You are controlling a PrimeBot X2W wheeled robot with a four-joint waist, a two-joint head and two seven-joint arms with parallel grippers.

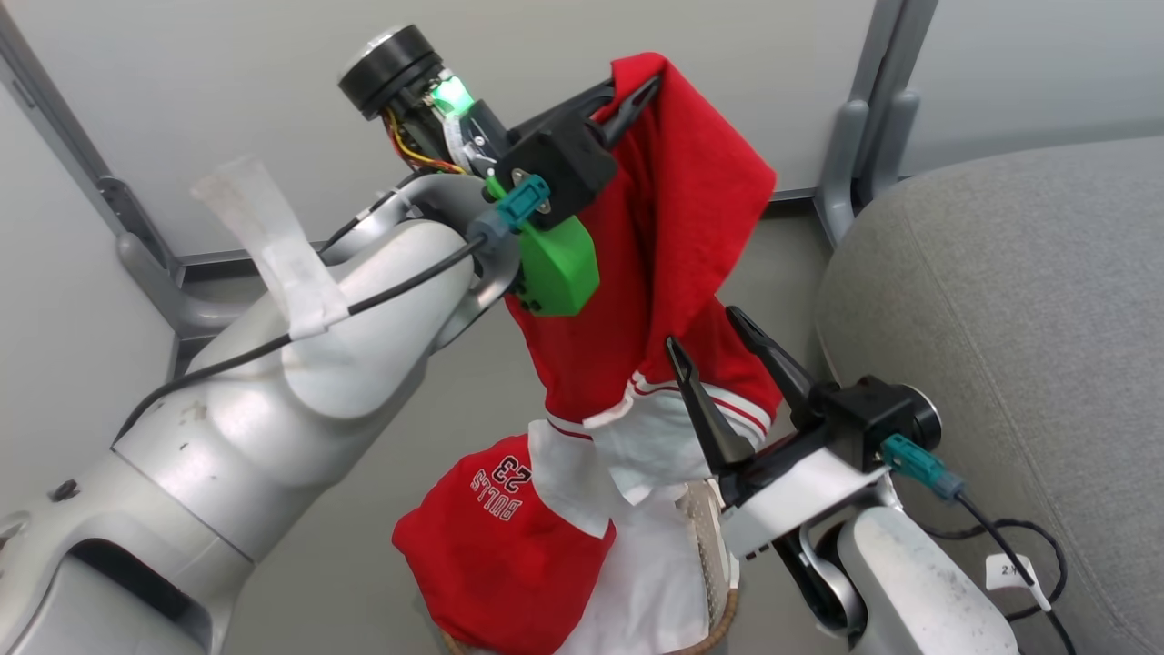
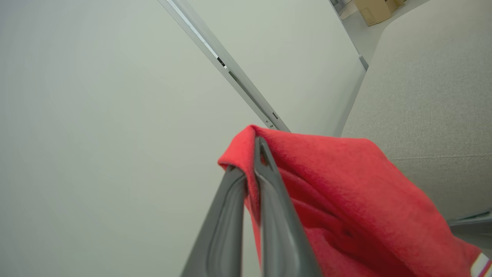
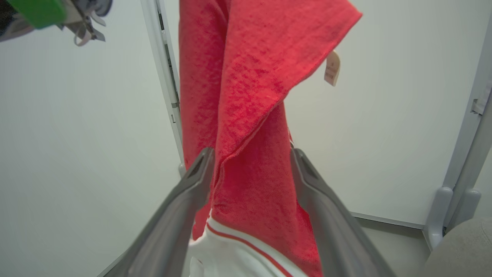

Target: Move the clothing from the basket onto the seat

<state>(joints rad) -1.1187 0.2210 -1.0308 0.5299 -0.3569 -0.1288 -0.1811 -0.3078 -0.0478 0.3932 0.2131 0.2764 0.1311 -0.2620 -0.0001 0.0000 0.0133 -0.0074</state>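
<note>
My left gripper (image 1: 641, 91) is raised high and shut on the top fold of the trimmed red garment (image 1: 673, 246). The garment hangs down from it, white trim (image 1: 655, 409) at the bottom. The left wrist view shows both fingers pinching the red fabric (image 2: 346, 184). My right gripper (image 1: 705, 329) is open, and its fingers (image 3: 200, 169) stand either side of the hanging garment (image 3: 250, 115) without closing. The red "BULLS 23" garment (image 1: 500, 537) drapes over the basket (image 1: 714, 628) at the bottom. The grey seat (image 1: 1000, 318) lies to the right.
A white cloth liner (image 1: 655, 573) spills from the basket. Pale wall panels with grey metal posts (image 1: 859, 127) stand behind. A black cable and white label (image 1: 1014, 569) hang from my right arm, in front of the seat. A small tag (image 3: 332, 68) dangles from the lifted garment.
</note>
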